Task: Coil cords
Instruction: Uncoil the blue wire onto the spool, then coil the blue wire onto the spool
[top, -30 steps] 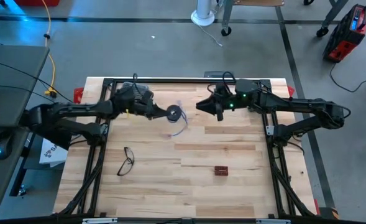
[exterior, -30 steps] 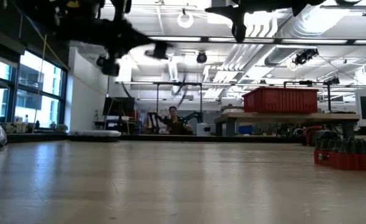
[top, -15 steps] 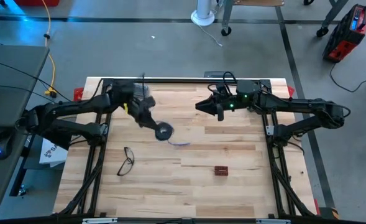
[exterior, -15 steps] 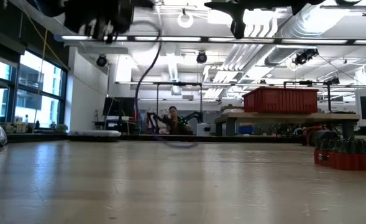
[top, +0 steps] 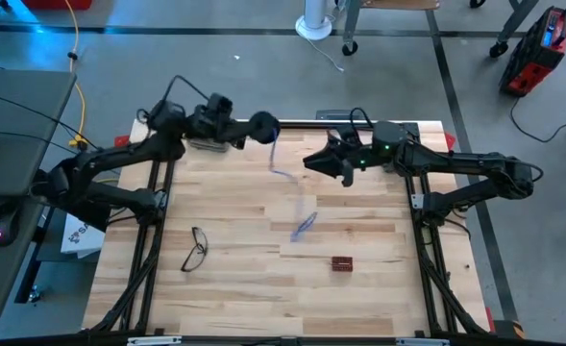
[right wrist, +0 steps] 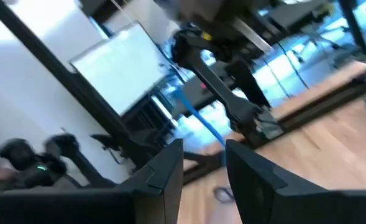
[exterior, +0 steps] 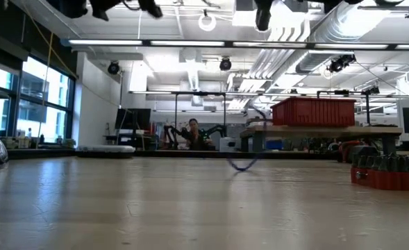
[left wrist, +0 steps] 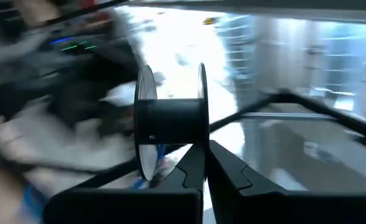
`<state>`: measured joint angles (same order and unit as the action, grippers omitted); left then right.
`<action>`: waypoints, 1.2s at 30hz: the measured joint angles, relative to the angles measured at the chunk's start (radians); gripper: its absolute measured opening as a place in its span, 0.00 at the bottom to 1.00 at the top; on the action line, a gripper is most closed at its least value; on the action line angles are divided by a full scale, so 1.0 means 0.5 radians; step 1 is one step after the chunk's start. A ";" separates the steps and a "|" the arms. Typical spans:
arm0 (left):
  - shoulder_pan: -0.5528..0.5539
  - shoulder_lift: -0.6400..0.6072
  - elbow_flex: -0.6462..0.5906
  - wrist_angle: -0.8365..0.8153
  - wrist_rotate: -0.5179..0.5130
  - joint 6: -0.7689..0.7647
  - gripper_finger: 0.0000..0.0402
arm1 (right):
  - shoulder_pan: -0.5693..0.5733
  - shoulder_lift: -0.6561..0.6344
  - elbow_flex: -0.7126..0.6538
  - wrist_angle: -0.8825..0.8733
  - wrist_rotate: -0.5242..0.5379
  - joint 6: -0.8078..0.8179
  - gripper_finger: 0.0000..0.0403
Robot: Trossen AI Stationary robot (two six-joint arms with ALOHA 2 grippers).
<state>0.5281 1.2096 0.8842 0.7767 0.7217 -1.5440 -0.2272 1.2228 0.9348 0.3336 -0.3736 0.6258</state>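
Observation:
My left gripper [top: 249, 128] is raised over the table's far edge, tipped upward, and shut on a dark spool [top: 263, 126] with two pale flanges [left wrist: 146, 118]. The blue cord [top: 280, 169] trails down from the spool, and its loose end [top: 305, 225] lies in a small loop on the table's middle [exterior: 242, 166]. My right gripper [top: 308, 161] hovers open, pointing level toward the left, just right of the hanging cord. It touches nothing. In the right wrist view the cord [right wrist: 198, 118] runs farther off, beyond the open fingers [right wrist: 170, 168]. My left gripper has its shut fingertips [left wrist: 195, 163] against the rim of one of the spool's two flanges. What they pinch there is hidden by the fingers themselves. The spool is lifted clear, high above the table, its axis lying across the fingers, with the cord hanging slack below it.
Eyeglasses [top: 196, 248] lie near the table's left side and a small brown-red block [top: 341, 262] lies near its front middle. A black frame [top: 292, 122] runs along the far edge. A person shows far off in the room [exterior: 192, 133].
My left gripper has swung toward the near edge, then risen and gone back to the far edge, tipping upward with the spool. The cord has paid out. Its loose end has swung toward the table's right and now lies near the middle.

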 joint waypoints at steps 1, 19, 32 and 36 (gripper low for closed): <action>0.022 -0.001 0.013 -0.163 0.024 0.058 0.00 | 0.000 0.000 0.000 0.043 -0.009 0.005 0.28; -0.168 -0.293 0.017 -2.034 0.029 1.730 0.00 | 0.002 -0.002 0.004 0.181 -0.150 0.061 0.28; -0.432 -0.375 0.359 -1.001 -0.623 2.182 0.00 | 0.009 -0.004 0.697 -0.498 -0.025 -0.608 0.22; -0.433 -0.316 0.558 -1.081 -0.626 2.290 0.00 | 0.010 0.001 0.899 -0.817 0.184 -0.852 0.21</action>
<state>0.3119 1.0519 1.1631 0.2362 0.4088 -0.3992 -0.2223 1.2233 1.3845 -0.0751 -0.2815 0.1997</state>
